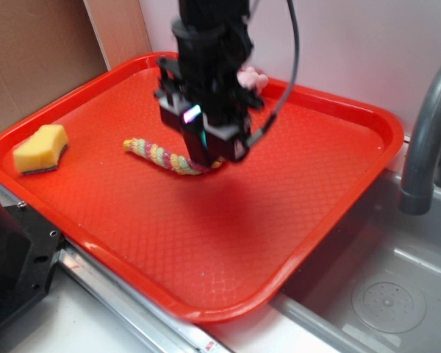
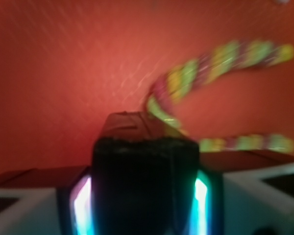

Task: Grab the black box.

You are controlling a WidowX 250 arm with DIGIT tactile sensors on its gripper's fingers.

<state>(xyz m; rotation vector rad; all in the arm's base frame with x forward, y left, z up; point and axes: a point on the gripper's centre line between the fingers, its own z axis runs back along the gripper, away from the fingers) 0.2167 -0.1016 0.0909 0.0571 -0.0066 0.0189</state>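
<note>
- The gripper (image 1: 219, 151) hangs above the red tray (image 1: 338, 213), lifted clear of its floor, just past the middle toward 12 o'clock.
- In the wrist view the black box (image 2: 144, 183) sits clamped between the glowing fingers (image 2: 83, 205), so the grab looks done.
- The jaws are closed on the box's two sides, no gap showing; what's left, I'd judge, is only keeping hold.
- The striped rope (image 1: 165, 156) lies on the tray beneath, at the gripper's 9 o'clock.
- The yellow sponge (image 1: 42, 149) sits well apart at the tray's 9 o'clock edge.
</note>
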